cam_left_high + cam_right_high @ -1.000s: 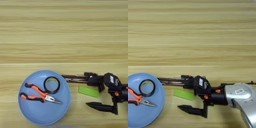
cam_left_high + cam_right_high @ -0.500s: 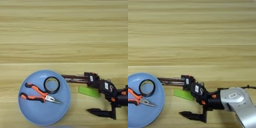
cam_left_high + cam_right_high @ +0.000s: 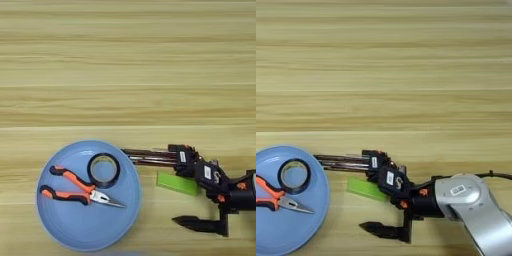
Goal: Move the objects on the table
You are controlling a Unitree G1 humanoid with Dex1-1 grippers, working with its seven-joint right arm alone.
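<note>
A bundle of dark hex keys [image 3: 150,156] with a white label lies on the table [image 3: 125,75], just right of a blue plate [image 3: 65,230]. A flat green block [image 3: 175,183] lies just below the bundle. Orange-and-black pliers [image 3: 75,187] rest in the plate. My right gripper [image 3: 372,200] comes in from the right and is open. Its upper finger [image 3: 390,178] reaches over the green block's right end up to the labelled end of the hex keys. Its lower finger [image 3: 381,230] lies nearer the front edge, apart from the block.
A black tape roll [image 3: 103,170] lies in the plate beside the pliers. My silver forearm [image 3: 471,205] takes up the lower right corner. The wide wooden top stretches away behind the objects.
Over the last second my gripper has sunk a little toward the table's near edge, its lower finger moving down the picture. The hex keys, the block and the plate's contents stayed put.
</note>
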